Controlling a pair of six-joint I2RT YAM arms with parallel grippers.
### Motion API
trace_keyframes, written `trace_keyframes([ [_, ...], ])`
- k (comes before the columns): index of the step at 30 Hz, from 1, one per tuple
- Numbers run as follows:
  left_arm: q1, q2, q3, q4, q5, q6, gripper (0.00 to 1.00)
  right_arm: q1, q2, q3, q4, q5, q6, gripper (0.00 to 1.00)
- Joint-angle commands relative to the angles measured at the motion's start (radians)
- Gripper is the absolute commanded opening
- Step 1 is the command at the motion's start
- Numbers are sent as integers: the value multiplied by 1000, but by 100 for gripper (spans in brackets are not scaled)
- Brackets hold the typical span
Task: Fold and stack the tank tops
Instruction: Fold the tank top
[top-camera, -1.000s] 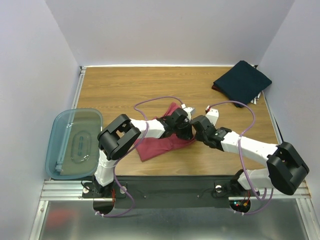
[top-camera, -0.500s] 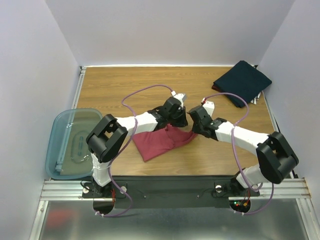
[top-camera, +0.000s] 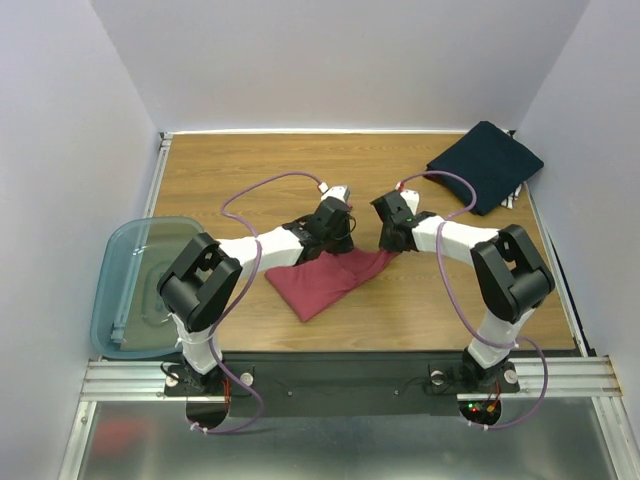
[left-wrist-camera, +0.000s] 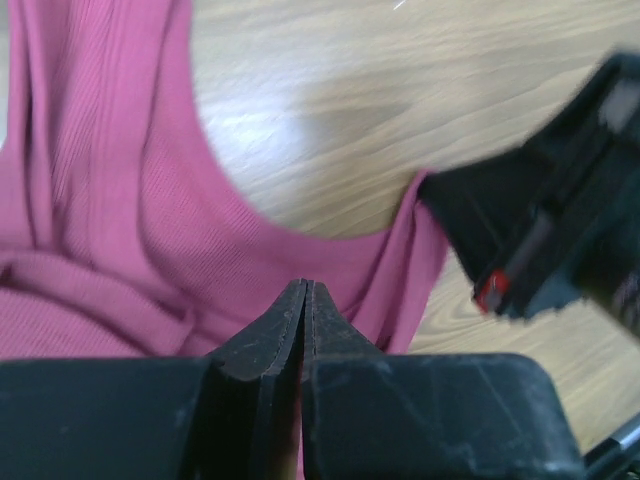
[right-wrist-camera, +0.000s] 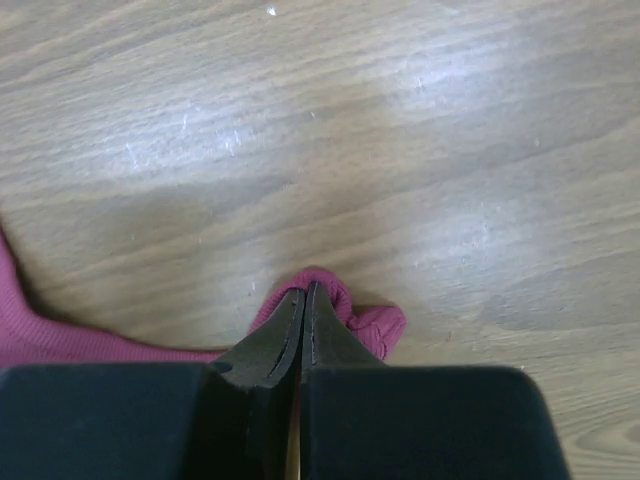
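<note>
Fingers of the left claw are pressed together, pinching the red tank top at the scoop of its neckline. The right claw is clamped tight too, with a small bunch of red cloth caught at its tips. In the top view both claws sit near each other mid-table, at the far edge of the red top, which trails toward the near left. The navy tank top lies folded in the far right corner, well apart. The teal bin sits at the left edge of the wooden table.
</note>
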Motion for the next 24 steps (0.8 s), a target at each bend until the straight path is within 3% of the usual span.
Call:
trace_keyframes([
  [1, -5, -51, -49, 10, -38, -18, 12, -18, 63, 57, 23, -24, -31, 1],
  [10, -8, 19, -53, 6, -53, -3, 11, -52, 123, 90, 10, -12, -44, 3],
  [17, -26, 51, -61, -37, -85, -9, 5, -64, 131, 99, 5, -30, -54, 21],
  [24, -40, 19, -79, -73, -93, -1, 5, -61, 63, -10, 5, -54, -39, 33],
])
